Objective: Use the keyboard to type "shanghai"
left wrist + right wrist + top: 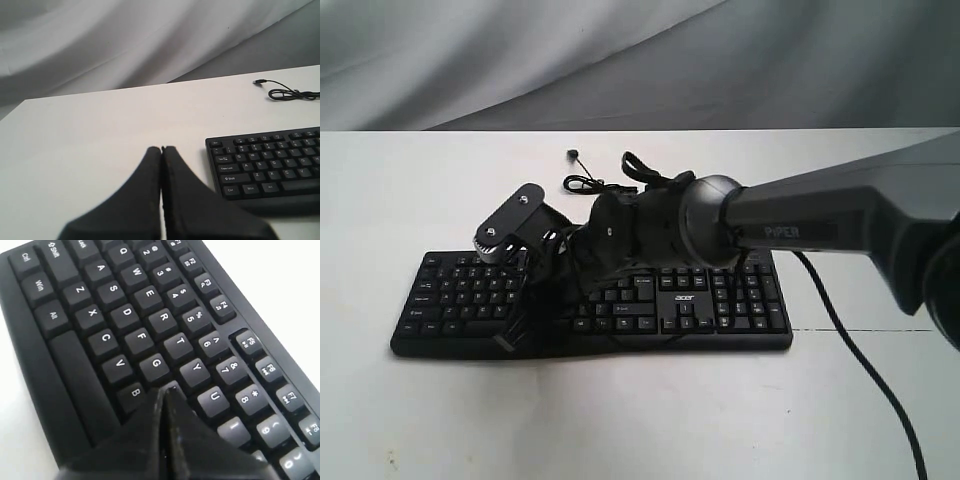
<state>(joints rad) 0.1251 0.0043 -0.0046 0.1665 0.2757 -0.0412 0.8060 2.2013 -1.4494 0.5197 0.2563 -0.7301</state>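
Note:
The black keyboard (720, 300) lies across the middle of the white table, its thin cable (590, 183) coiled behind it. My right arm reaches over it from the right. My right gripper (165, 390) is shut, and its tip rests on the key between G (156, 363) and U (215, 397), just past B (134, 393). In the exterior view my right gripper (525, 312) is over the middle of the letter block. My left gripper (161, 149) is shut and empty, above bare table off the end of the keyboard (265, 160) that carries Ctrl and Shift.
The right arm's thick black cable (860, 360) trails over the table to the right of the number pad. The keyboard cable's plug (259, 81) lies loose behind the keyboard. Grey cloth (620, 60) hangs behind the table's far edge.

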